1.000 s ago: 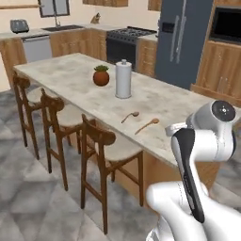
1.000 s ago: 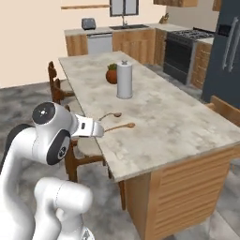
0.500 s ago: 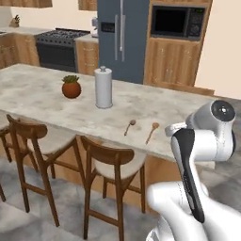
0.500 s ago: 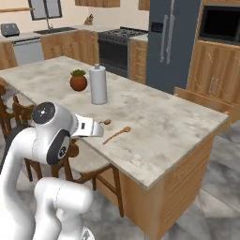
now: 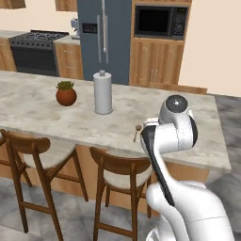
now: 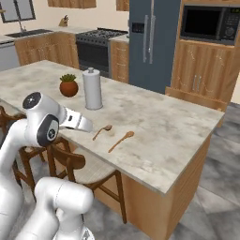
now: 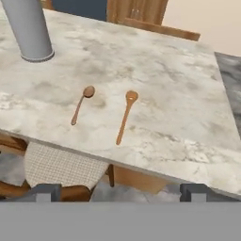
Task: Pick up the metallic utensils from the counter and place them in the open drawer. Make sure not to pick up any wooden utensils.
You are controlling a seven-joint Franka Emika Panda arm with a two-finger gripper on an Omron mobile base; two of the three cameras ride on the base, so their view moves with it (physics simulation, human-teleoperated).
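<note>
**Technician A:** What is nearest the camera on the hand, and in what state?

**Technician B:** The gripper hangs off the near edge of the surface, above a cushioned stool. Its fingers stand spread wide with nothing between them. That suits a survey position: the hand is set back so the whole near part of the surface falls inside its view before any descent.

**Technician A:** What lies on the surface just beyond the edge?

**Technician B:** Two wooden utensils, side by side but apart, handles pointing toward the near edge. The left wooden spoon is the shorter; the right wooden spoon is longer. Both are all brown, so the task excludes them. The fingers are aimed roughly at them, which is a hazard rather than a target.

**Technician A:** And farther back?

**Technician B:** A grey cylindrical canister stands upright, and beside it a small potted plant. Both are well clear of the spoons.

**Technician A:** Where are the metallic utensils and the drawer?

**Technician B:** Neither can be located from these positions. In judgement, the search step is in hand and no transfer has begun; the base or hand likely needs another stretch of the surface in view before a grasp is chosen.
</note>
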